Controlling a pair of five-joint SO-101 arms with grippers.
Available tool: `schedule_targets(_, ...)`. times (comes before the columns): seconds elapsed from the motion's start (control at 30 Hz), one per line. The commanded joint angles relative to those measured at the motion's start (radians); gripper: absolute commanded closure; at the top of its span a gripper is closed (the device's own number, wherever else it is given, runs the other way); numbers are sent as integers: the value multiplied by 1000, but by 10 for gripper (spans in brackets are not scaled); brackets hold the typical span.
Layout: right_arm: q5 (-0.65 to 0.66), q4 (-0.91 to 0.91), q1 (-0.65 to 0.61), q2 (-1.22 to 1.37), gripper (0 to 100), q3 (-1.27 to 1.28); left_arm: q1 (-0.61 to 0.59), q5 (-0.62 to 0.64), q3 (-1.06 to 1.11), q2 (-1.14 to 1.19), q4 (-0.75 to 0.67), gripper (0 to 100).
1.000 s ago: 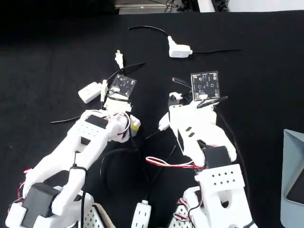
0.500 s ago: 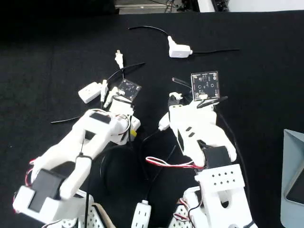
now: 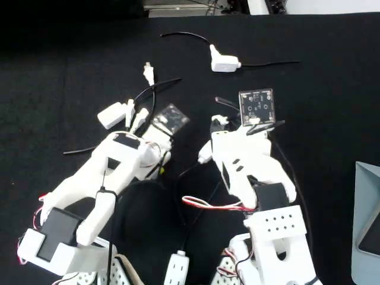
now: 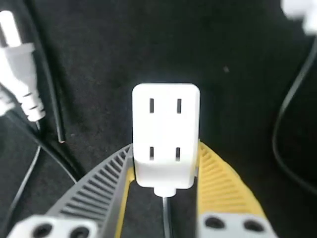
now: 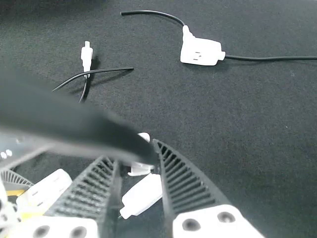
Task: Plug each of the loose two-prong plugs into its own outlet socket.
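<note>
My left gripper (image 4: 166,148) is shut on a white outlet block (image 4: 166,129), its grey and yellow fingers on either side and the slots facing the camera. A loose white plug (image 4: 20,74) lies on the mat beside it. My right gripper (image 5: 134,158) is shut on a white two-prong plug (image 5: 141,191), seen low between the two arms (image 3: 205,155). Farther off lie another outlet block (image 5: 200,52) on a black cord and a small white plug (image 5: 86,52). One more outlet block (image 3: 111,115) and plug (image 3: 129,111) sit ahead of the left arm (image 3: 119,160).
Black cords loop across the black mat around both arms, and one blurred cord (image 5: 74,129) crosses close in front of the right wrist camera. A white power strip (image 3: 177,268) lies at the near edge between the arm bases. A grey object (image 3: 365,219) stands at the right edge.
The left arm has swung, its wrist turning toward the right arm and its base end shifting slightly right. The right arm and its plug have stayed still.
</note>
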Motion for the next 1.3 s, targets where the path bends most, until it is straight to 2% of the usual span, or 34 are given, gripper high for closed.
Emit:
schedule_targets(0.0,9,-17,11,-10,986,-7,-12,-181,-16,2,83,888)
schedule_targets(0.1,9,-17,9,-10,986,-7,-13,-230,-19,-2,89,878)
schedule_targets(0.2,9,-17,9,-10,986,-5,-13,-229,-10,-49,91,824)
schedule_targets(0.37,9,-17,9,-10,986,-5,-13,-126,50,-247,91,756)
schedule_targets(0.5,9,-17,9,-10,986,-5,-61,-86,96,-397,91,724)
schedule_targets(0.63,9,-17,9,-10,986,-5,-150,-81,125,-489,92,720)
schedule_targets(0.7,9,-5,3,-10,986,-8,-202,-38,130,-531,94,722)
schedule_targets(0.87,9,57,-140,-12,986,-7,-332,109,133,-674,198,723)
schedule_targets(1.03,8,58,-272,-10,986,28,-470,262,237,-881,212,723)
schedule_targets(1.27,5,17,-404,133,985,2,-524,385,470,-1140,215,723)
